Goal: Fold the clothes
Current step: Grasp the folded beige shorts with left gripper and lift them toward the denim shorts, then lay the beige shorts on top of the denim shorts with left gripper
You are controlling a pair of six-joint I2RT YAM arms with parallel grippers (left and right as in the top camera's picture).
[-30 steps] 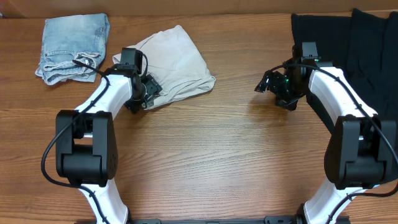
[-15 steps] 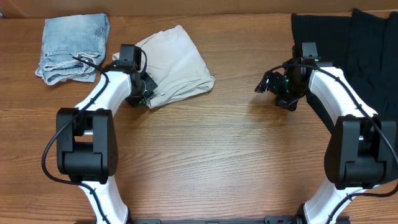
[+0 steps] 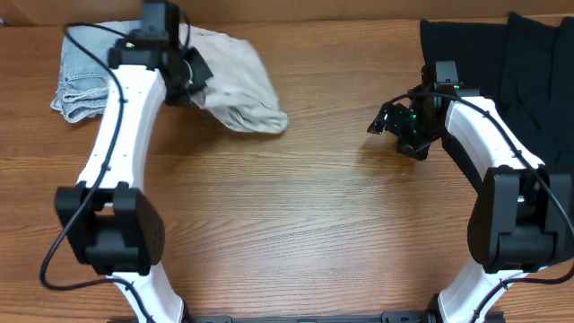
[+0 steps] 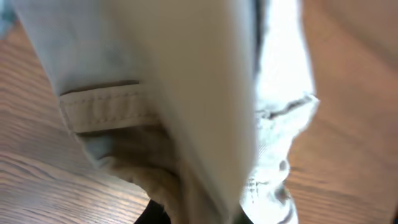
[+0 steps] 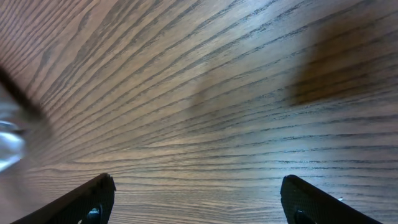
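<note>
1. A brown wood-grain bench [image 3: 296, 224] fills the overhead view, with two white and black robot arms reaching in from the near edge.
2. The left arm [image 3: 117, 135] stretches to the far left corner. The left jaws are pressed together on an edge of the cream-beige shorts [image 3: 240, 85].
3. The shorts lie bunched at the far left of the bench, trailing from the jaws toward the right and nearer side. We cannot tell how much of the cloth rests on the wood.
4. In the left wrist view, blurred cream cloth with a stitched band hangs close across the middle of the picture, with wood showing on both sides.
5. A light-blue denim garment [image 3: 76, 90] lies at the far left, just left of the shorts and partly under the left arm.
6. Large black garments [image 3: 529, 63] cover the far right corner.
7. The right arm [image 3: 484, 135] bends toward the middle. The right jaws are spread wide, holding nothing, over bare wood well apart from the shorts; their dark fingertips [image 5: 81, 202] show at the wrist view's lower corners.
</note>
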